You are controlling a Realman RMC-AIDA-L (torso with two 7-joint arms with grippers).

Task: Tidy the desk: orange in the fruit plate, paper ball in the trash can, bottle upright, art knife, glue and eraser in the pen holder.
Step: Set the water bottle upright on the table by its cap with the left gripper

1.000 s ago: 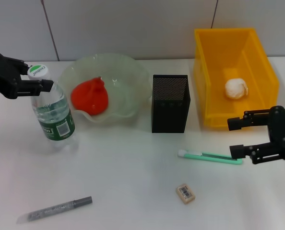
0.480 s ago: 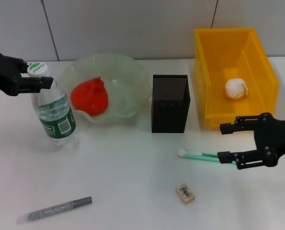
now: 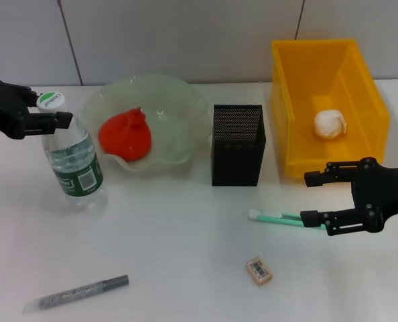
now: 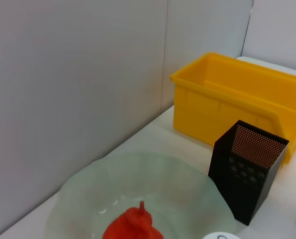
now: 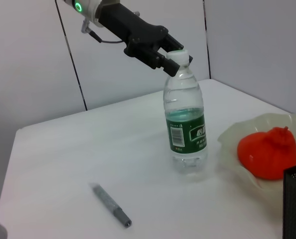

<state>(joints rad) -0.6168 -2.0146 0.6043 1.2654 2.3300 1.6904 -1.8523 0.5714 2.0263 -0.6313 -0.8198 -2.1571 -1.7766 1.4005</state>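
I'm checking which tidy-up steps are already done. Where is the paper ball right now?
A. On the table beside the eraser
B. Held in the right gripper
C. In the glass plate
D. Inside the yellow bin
D: the paper ball lies on the floor of the yellow bin, with the right gripper outside it, well above the table.

My left gripper (image 3: 59, 119) was out at far left, arm level, fingers closed at the tip. My right gripper (image 3: 309, 198) hung well above the table at right, wrist turned inward, jaws spread wide, one finger above the other.
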